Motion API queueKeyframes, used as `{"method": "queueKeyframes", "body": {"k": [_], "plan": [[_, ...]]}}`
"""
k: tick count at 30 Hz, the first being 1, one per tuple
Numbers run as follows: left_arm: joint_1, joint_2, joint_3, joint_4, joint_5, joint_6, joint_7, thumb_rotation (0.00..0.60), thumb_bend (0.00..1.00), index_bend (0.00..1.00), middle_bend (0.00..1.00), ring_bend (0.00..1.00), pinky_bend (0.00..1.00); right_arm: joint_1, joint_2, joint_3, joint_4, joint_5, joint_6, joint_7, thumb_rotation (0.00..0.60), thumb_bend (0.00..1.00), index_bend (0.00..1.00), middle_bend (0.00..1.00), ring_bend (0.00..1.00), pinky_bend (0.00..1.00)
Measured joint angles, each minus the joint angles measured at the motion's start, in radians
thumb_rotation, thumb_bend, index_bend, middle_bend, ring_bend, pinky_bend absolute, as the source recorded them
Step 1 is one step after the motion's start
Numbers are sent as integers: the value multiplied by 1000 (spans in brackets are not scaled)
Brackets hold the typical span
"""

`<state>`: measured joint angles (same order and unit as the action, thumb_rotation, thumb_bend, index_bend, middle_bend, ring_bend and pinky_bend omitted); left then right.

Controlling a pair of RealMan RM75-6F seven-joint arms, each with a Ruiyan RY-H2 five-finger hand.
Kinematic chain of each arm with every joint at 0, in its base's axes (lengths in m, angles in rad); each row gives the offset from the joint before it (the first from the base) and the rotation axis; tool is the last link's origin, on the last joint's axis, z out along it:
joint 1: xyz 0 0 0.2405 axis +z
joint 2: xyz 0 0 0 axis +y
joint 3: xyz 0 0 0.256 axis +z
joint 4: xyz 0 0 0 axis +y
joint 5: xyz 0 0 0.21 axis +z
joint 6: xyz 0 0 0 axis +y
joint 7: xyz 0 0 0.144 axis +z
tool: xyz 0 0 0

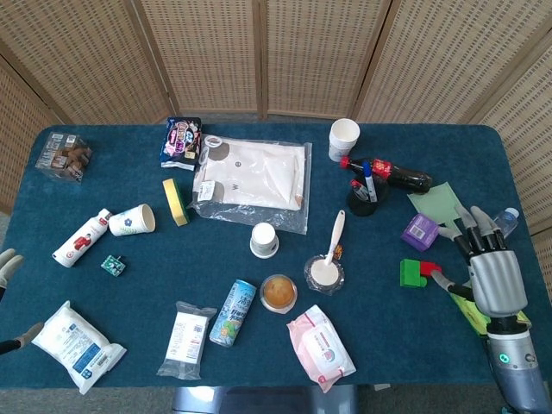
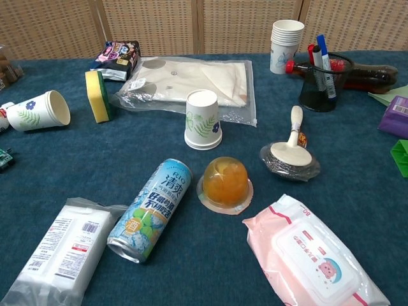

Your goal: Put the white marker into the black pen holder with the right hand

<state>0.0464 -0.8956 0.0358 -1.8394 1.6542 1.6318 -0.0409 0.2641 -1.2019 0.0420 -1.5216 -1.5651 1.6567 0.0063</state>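
The white marker (image 2: 326, 69) is seen standing tilted inside the black pen holder (image 2: 318, 92), just beside a cola bottle (image 1: 388, 172) at the far right of the table (image 1: 103, 319). The right robot hand (image 1: 492, 269) is held with fingers spread and nothing in it, near the table's right edge, well apart from the holder. Of the left robot hand (image 1: 9, 264), only fingertips are shown at the left edge; the hand is open.
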Motion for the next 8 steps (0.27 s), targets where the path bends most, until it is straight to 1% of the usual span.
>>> {"method": "queueKeyframes", "body": {"k": [3, 6, 8], "plan": [[1, -2, 1, 0, 2, 2, 6, 600, 43, 0, 0, 0, 4, -26, 38, -45, 11, -28, -16, 49, 600, 132, 278, 64, 0, 161], [3, -4, 2, -1, 4, 3, 14, 600, 42, 0, 0, 0, 5, -52, 63, -77, 13, -49, -35, 58, 600, 55, 265, 62, 0, 129], [4, -6, 3, -1, 5, 3, 19, 600, 42, 0, 0, 0, 5, -62, 68, -84, 9, -51, -39, 50, 600, 10, 247, 61, 0, 99]]}}
